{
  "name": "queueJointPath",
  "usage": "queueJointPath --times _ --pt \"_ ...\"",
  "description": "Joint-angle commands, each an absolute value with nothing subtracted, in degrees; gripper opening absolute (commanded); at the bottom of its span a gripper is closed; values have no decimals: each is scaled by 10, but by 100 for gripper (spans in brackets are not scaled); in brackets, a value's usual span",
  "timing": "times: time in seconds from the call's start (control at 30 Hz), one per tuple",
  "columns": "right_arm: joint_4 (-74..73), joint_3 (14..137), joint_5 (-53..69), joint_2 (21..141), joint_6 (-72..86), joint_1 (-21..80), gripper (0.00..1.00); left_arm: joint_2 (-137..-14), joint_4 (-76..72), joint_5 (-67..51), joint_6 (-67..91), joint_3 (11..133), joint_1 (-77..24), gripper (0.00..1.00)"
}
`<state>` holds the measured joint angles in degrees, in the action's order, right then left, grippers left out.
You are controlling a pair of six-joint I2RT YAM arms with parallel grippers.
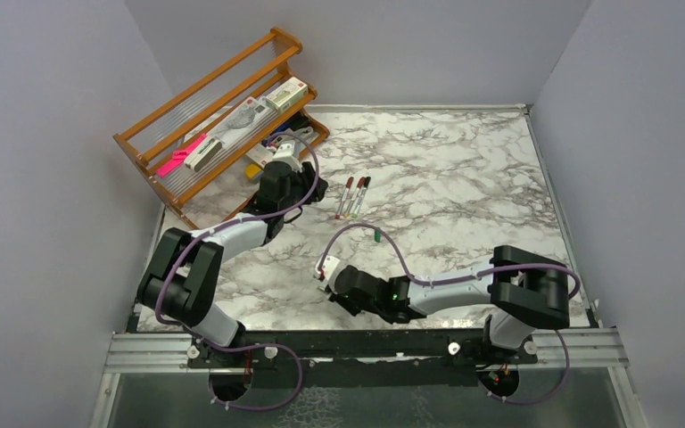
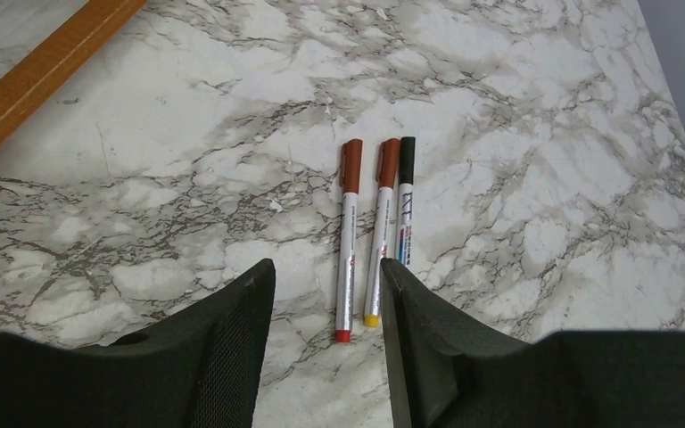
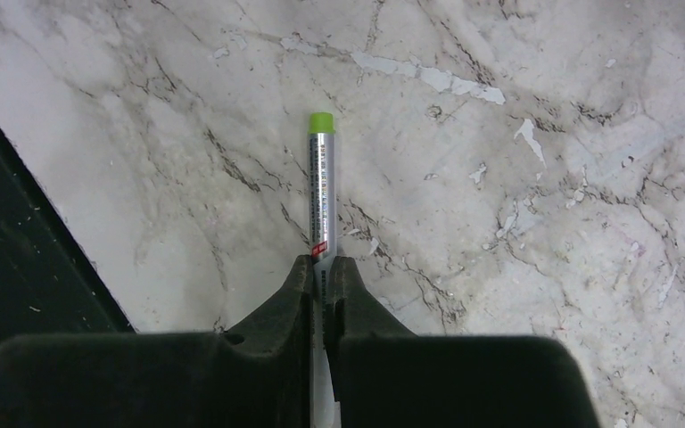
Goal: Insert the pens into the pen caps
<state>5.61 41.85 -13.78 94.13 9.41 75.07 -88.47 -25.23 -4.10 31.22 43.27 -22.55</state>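
Note:
Three pens (image 2: 346,259) lie side by side on the marble. Two wear red-brown pen caps (image 2: 350,165); the third has a dark top and is partly hidden by my left gripper's right finger. They also show in the top view (image 1: 353,198). My left gripper (image 2: 325,276) is open and empty, just short of their near ends. My right gripper (image 3: 323,263) is shut on a silver pen (image 3: 321,187) with a green end, held low over the table near its front edge. A small green pen cap (image 1: 378,236) lies on the marble between the arms.
A wooden rack (image 1: 223,116) at the back left holds a pink marker (image 1: 181,156) and small boxes, close to the left gripper (image 1: 317,189). Its edge shows in the left wrist view (image 2: 36,71). Grey walls enclose the table. The black front edge (image 3: 18,267) is beside the right gripper.

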Motion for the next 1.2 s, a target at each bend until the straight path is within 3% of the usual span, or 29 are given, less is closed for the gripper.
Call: queueJointPath --times 0.0,0.1,0.23,0.4,0.7,1.17 --pt "9 402 -197 924 106 752 1 -864 -271 -80 327 434 -221 49" --pt "15 391 -226 890 111 752 1 -863 -275 -134 355 444 -221 52" --pt "33 378 -230 826 95 731 1 -867 -312 -241 384 450 -222 63" --pt "40 387 -214 777 66 670 1 -874 -409 -325 462 430 -231 66" --pt "58 409 -174 721 -3 581 1 -880 -463 -364 496 410 -280 67" --pt "63 434 -165 690 -32 558 1 -903 -468 -377 501 416 -320 64"
